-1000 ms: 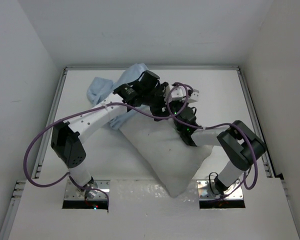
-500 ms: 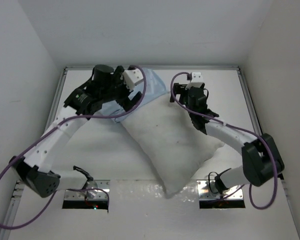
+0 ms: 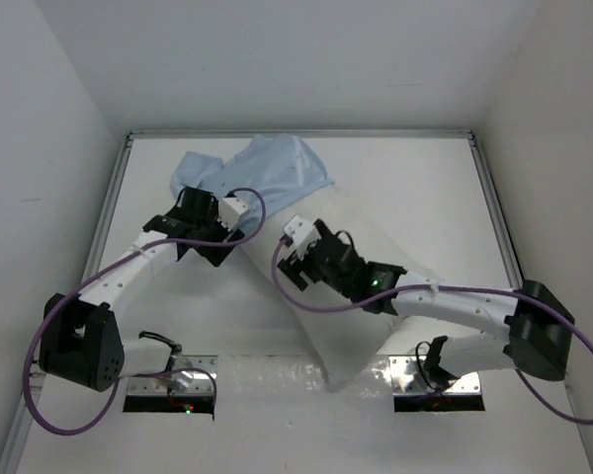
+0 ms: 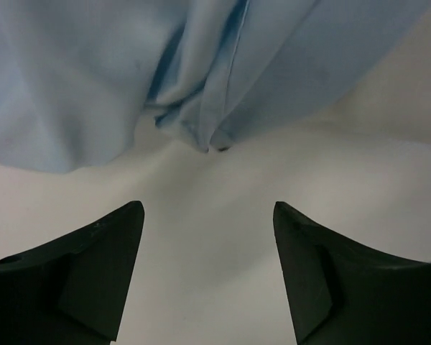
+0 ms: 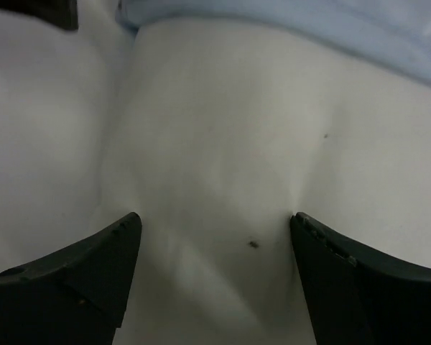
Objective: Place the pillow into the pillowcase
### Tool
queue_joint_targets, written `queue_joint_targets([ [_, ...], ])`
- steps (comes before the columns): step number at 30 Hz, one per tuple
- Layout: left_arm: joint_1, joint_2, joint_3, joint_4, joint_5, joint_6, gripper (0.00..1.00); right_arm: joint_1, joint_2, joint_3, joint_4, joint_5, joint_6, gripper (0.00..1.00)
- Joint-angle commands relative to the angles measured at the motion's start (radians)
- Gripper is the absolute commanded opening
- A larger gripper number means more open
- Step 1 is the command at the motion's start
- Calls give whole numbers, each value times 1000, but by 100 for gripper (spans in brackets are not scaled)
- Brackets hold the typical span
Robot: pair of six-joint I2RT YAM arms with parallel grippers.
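Pillow point(image 3: 361, 232) is lying diagonally on the surface point(image 3: 425, 178), far end meeting the pillowcase point(image 3: 272, 168), left end effector point(image 4: 208, 215) hovering spread and empty there, right end effector point(image 5: 212, 223) hovering spread, empty, over mid-pillow.

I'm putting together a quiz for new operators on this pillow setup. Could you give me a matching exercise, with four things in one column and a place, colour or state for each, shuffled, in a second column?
Column A
1. pillow
2. pillowcase
3. left gripper
4. right gripper

Column B
a. open, above the middle of the pillow
b. light blue, rumpled at the far side of the table
c. white, lying diagonally
d. open, by the pillow's left edge, pillowcase just ahead

Pairs: 1-c; 2-b; 3-d; 4-a
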Motion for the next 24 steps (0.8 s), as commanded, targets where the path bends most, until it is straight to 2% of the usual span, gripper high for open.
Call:
queue_joint_targets([
  [1, -4, -40, -49, 210, 83, 25, 71, 77, 56, -28, 40, 186, -93, 84],
  [2, -4, -12, -68, 263, 54, 19, 71, 97, 107, -22, 32, 197, -101, 85],
  [6, -4, 88, -46, 296, 55, -4, 69, 121, 214, 15, 3, 226, -92, 92],
  [8, -4, 140, -48, 343, 51, -27, 63, 121, 262, 10, 43, 246, -78, 95],
  [9, -4, 161, -48, 362, 32, -32, 58, 119, 280, 4, 64, 249, -83, 97],
  [10, -4, 181, -48, 380, -16, -41, 38, 119, 300, 8, 92, 251, -89, 97],
  [11, -4, 219, -42, 402, -37, -46, 28, 119, 320, 19, 92, 249, -97, 95],
  [12, -2, 236, -37, 400, -43, -46, 12, 116, 357, 45, 89, 240, -97, 81],
  [13, 1, 247, -36, 394, -29, -46, 4, 104, 369, 53, 98, 231, -91, 67],
  [14, 1, 255, -33, 374, -12, -46, 0, 93, 378, 56, 113, 216, -63, 52],
  [15, 2, 249, -34, 367, 3, -40, 0, 73, 383, 55, 127, 153, -48, 10],
  [16, 2, 238, -40, 356, 38, -33, 0, 24, 382, 52, 156, 121, 1, 0],
  [17, 2, 202, -52, 341, 49, -27, 0, -3, 377, 48, 172, 40, 71, 0],
  [20, 2, 88, -60, 284, 81, 2, 0, -96, 356, 33, 291, -33, 185, 0],
  [23, -4, -39, -24, 178, 225, 69, 0, -108, 342, 76, 424, 33, 225, 0],
  [24, -9, -52, -2, 131, 279, 133, 0, -108, 340, 88, 461, 68, 239, 0],
])
